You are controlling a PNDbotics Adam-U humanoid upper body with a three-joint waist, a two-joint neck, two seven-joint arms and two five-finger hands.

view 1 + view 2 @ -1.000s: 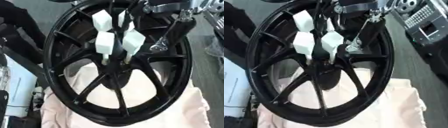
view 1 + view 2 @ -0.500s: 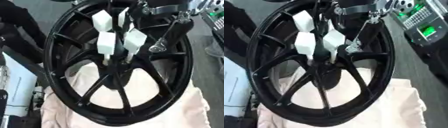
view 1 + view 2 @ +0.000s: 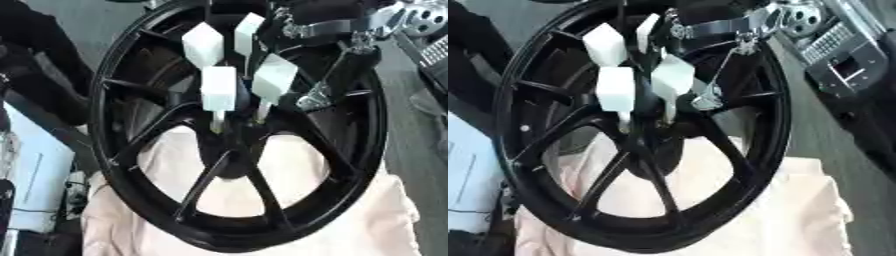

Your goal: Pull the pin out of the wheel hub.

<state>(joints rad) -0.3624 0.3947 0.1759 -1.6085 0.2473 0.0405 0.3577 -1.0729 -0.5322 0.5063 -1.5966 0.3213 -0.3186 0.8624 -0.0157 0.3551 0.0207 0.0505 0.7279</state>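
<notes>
At far left, a dark shape and pale blue surface, unclear. Centre: black spoked alloy wheel hub (image 3: 140, 165) lies on cream cloth (image 3: 367, 220). Four white block-headed pins (image 3: 219, 90) stand clustered at the hub's middle, thin stems seated in it. Upper right: right hand (image 3: 328, 20), black with silver parts, sits over the rim just beside the pins; finger state cannot tell.
</notes>
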